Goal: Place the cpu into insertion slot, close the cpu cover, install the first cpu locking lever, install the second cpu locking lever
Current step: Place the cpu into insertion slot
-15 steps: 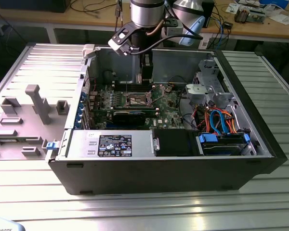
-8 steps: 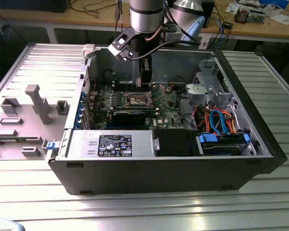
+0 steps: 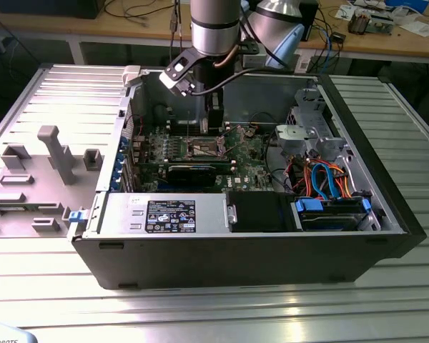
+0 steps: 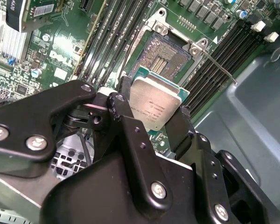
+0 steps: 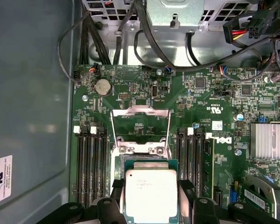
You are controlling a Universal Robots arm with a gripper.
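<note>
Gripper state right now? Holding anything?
Gripper: shut on the cpu, which is not yet in the insertion slot.

Below our end effector (image 4: pixel 153 101), which grips the cpu (image 5: pixel 150 193), we find the insertion slot (image 4: pixel 165 53) open and unblocked. Memory slots (image 5: pixel 91 163) flank it closely on both sides, and just beyond it the cpu cover (image 5: pixel 140 110) stands tipped up. Farther past that cables (image 5: pixel 130 42) cross, and the case wall (image 5: pixel 32 116) closes one side.
</note>
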